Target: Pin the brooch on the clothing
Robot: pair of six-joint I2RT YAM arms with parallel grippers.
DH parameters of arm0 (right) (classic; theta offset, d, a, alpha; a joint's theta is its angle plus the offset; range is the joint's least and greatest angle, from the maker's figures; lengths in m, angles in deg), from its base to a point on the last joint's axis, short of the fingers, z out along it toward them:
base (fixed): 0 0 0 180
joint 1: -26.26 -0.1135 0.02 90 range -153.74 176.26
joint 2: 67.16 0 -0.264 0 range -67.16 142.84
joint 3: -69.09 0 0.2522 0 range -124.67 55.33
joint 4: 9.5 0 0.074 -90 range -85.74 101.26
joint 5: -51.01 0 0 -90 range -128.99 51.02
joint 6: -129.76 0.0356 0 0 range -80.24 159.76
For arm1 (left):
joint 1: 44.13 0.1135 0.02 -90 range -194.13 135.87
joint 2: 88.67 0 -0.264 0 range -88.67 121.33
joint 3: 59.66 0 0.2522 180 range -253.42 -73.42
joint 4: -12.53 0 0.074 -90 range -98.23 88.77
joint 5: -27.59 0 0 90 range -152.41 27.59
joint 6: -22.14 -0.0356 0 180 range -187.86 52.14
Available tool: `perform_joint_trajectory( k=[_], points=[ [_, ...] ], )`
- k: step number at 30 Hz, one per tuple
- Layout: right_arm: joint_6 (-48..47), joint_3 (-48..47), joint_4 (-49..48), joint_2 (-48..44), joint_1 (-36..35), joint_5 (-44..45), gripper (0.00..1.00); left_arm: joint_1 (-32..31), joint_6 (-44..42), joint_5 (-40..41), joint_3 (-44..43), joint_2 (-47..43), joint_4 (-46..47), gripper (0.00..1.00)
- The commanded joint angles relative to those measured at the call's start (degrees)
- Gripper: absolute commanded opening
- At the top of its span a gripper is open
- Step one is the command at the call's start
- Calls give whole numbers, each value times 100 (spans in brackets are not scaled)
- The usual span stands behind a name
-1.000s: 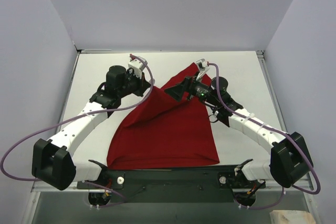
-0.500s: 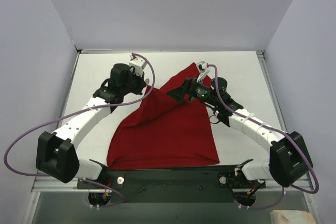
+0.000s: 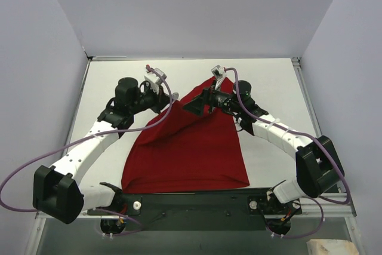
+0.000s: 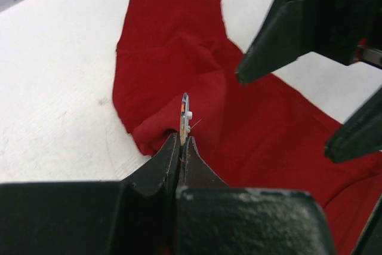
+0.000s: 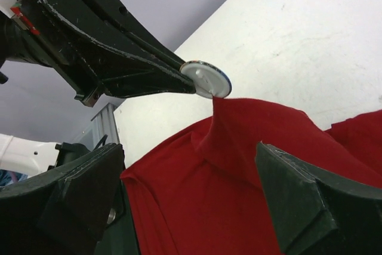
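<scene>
Brooch (image 4: 185, 114) sits pinched edge-on in my left tool (image 4: 183, 143), touching a raised peak of the clothing (image 5: 239, 147); right tool (image 5: 188, 153) hangs wide open. I fear that thin grip slipping and the cloth dropping off.

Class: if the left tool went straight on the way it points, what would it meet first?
Probably the raised fold of the clothing just beyond the brooch the left tool grips, though depth is unclear.
</scene>
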Motion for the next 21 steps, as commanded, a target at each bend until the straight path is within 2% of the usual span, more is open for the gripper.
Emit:
perform_joint_trajectory(
  k=[1,3,10,14,18,21],
  points=[
    [-271,-294,-718,-12,20,-492,97,129,175,-1121,186,-402,1028,0],
    [-218,-285,-868,-3,20,-518,96,182,254,-1480,239,-446,1126,0],
    [151,-355,-1299,129,-15,-852,79,208,492,-2141,371,-473,1513,0],
    [221,-382,-1351,129,-59,-940,70,217,580,-2221,398,-482,1618,0],
    [361,-373,-1483,164,-94,-1081,54,243,711,-2204,406,-473,1715,0],
    [423,-355,-1545,173,-129,-1125,46,252,764,-2221,406,-455,1733,0]
  ],
)
